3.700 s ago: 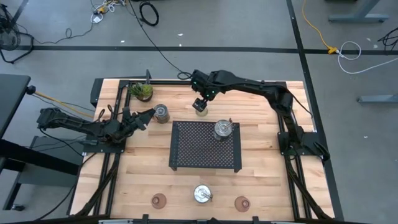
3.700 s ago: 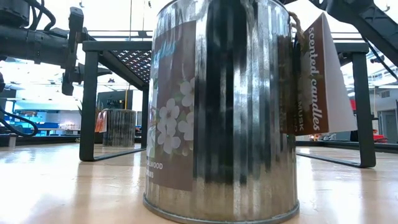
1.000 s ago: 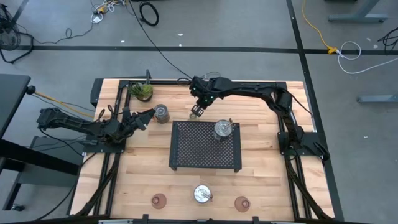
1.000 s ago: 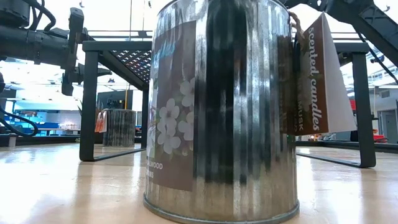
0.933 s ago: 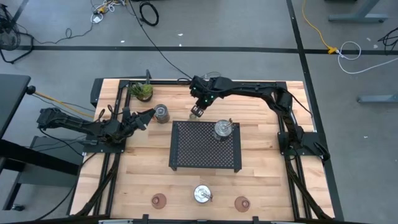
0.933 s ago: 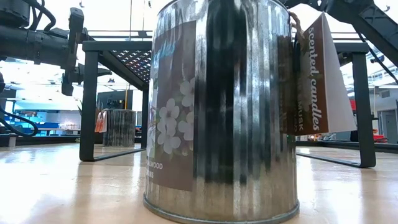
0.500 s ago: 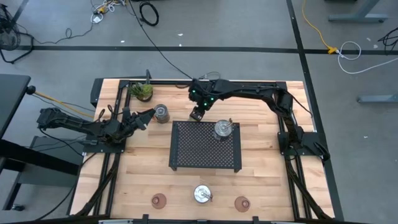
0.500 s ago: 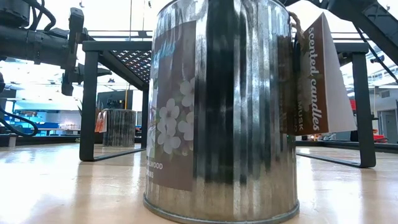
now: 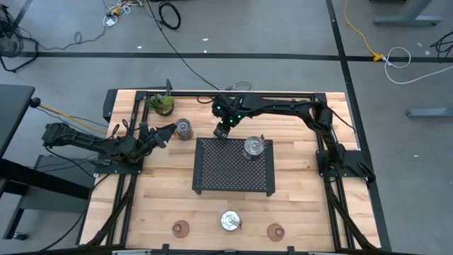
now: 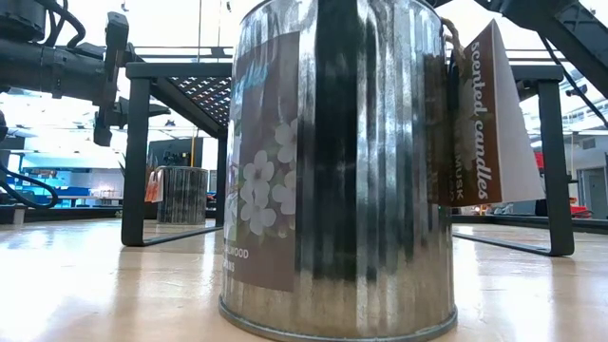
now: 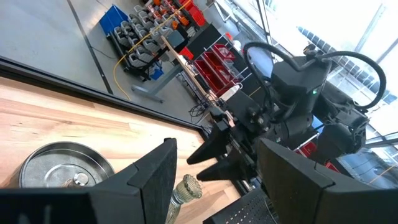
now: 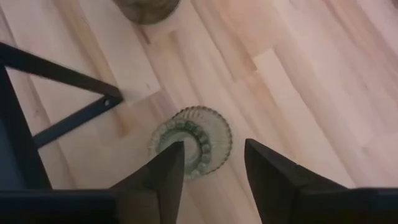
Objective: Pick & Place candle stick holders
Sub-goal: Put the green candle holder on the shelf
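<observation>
Above green glass holder, right gripper parted

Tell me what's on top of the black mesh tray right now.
One silver metal holder stands on the black mesh tray, near its far right corner. The rest of the mesh shows bare. The right gripper hides a bit of its far edge.

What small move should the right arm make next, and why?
Probably lower the right gripper around the glass holder to grasp it. Its fingers stand open above the olive-green glass holder, which sits upright on the wooden table beside the black mesh tray, apparently about to be grasped.
</observation>
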